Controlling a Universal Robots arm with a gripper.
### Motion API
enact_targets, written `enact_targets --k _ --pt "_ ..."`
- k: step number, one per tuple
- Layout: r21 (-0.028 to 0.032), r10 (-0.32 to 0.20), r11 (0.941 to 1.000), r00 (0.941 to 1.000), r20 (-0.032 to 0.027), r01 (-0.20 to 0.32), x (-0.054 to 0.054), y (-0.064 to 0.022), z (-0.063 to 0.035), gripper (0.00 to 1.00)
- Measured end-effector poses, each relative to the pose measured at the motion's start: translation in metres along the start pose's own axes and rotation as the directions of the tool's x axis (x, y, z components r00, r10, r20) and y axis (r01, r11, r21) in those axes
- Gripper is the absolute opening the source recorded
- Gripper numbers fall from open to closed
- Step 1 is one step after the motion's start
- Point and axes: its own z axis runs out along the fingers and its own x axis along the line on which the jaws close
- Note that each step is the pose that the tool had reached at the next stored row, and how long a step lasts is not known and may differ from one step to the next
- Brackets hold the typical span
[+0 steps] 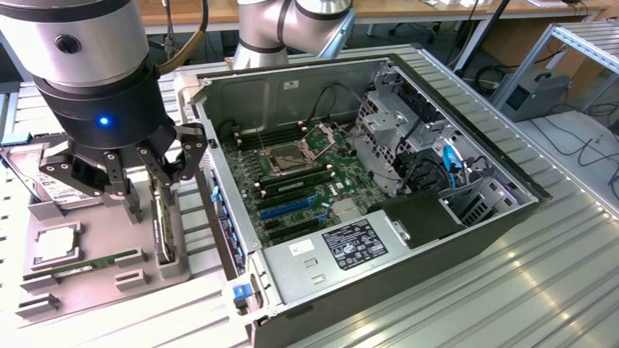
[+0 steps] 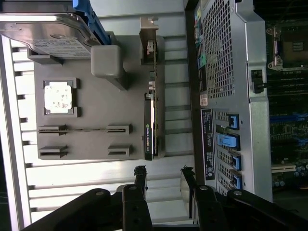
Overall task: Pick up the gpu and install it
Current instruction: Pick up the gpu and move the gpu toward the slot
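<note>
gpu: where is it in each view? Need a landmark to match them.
Exterior view: gpu stands on edge in a slot of the gray tray, on the side facing the case.
Wrist view: gpu seen edge-on, along the tray edge nearest the case.
Shared landmark: CPU on the same tray.
</note>
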Motion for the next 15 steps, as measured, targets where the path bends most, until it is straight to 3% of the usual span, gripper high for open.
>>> enact_targets --k 15 --pt "0.0000 0.000 1.0000 1.0000 0.0000 0.000 0.0001 -0.0006 0.0034 0.42"
